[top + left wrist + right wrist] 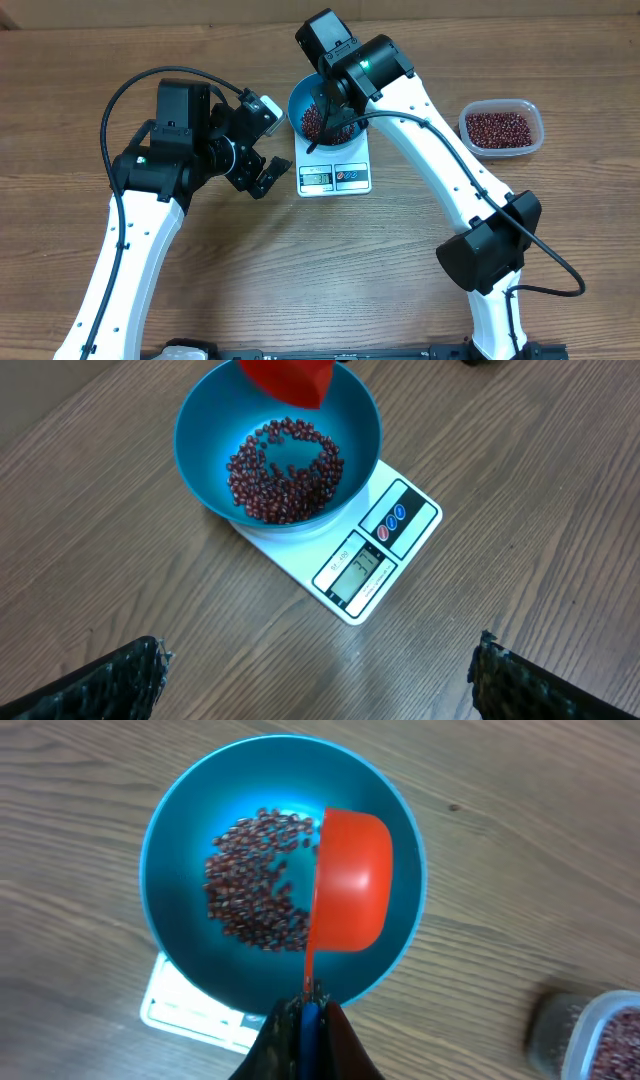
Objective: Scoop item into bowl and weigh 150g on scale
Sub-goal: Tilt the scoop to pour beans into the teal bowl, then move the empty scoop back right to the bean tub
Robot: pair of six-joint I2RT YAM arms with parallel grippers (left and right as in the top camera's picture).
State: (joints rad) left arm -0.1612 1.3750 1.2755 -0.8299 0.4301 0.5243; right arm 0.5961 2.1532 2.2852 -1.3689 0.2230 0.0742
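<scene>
- Brown wood-grain table (60,60): carries every item listed below. All positions are given relative to the scale, as seen from overhead.
- White right arm with black joints (450,170): rises from the near right of the scale and reaches up over its far end.
- White left arm with black joints (130,240): rises from the near left of the scale and ends just beside its left edge.
- Left gripper (320,650): released, with the jaws spread wide and nothing between them. It is aimed at the scale from the left and is clear of it.
- Right gripper (308,1005): clenched on the thin handle of the scoop, above the far end of the scale.
- Small flat white rectangular kitchen scale (335,178): lies at the table centre. Its display window (362,572) and button panel run along the near edge. Digits show, but are too small to read with certainty.
- Round deep blue plastic bowl (175,840): stands upright on the far part of the scale platform, overhanging the far edge.
- Clear rounded-rectangular plastic tub (538,130): stands to the right of the scale, well apart from it, and holds a layer of beans.
- Red-orange plastic measuring scoop (352,895): inside the bowl's rim, above the scale. The cup is tipped on its side toward the beans; contact with them cannot be determined.
- Tiny dark red-brown beans (285,475): a loose shallow heap on the bowl floor, over the scale, with bare blue wall all round.
</scene>
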